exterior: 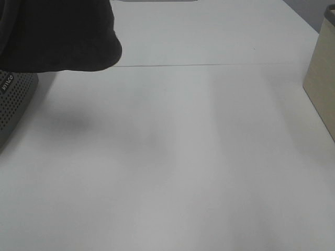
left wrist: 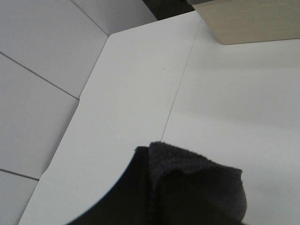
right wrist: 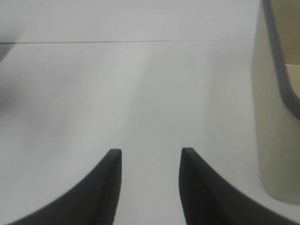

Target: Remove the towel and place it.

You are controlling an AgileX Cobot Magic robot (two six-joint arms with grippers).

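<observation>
A broad white table (exterior: 183,157) fills the high view, with a thin seam crossing its far part. The dark charcoal terry-cloth towel (exterior: 57,36) sits bunched at the far left, over a grey perforated basket (exterior: 13,99); whether the two touch cannot be told. The frame edge cuts off most of the cloth, so its long axis and heading are unreadable. A beige flat-walled basket (exterior: 322,78) is cropped at the right edge. The left gripper (left wrist: 150,192) is clamped on the towel, with one finger buried in the folds. The right gripper (right wrist: 151,154) hovers above the table beside the beige basket, fingers apart and holding nothing.
</observation>
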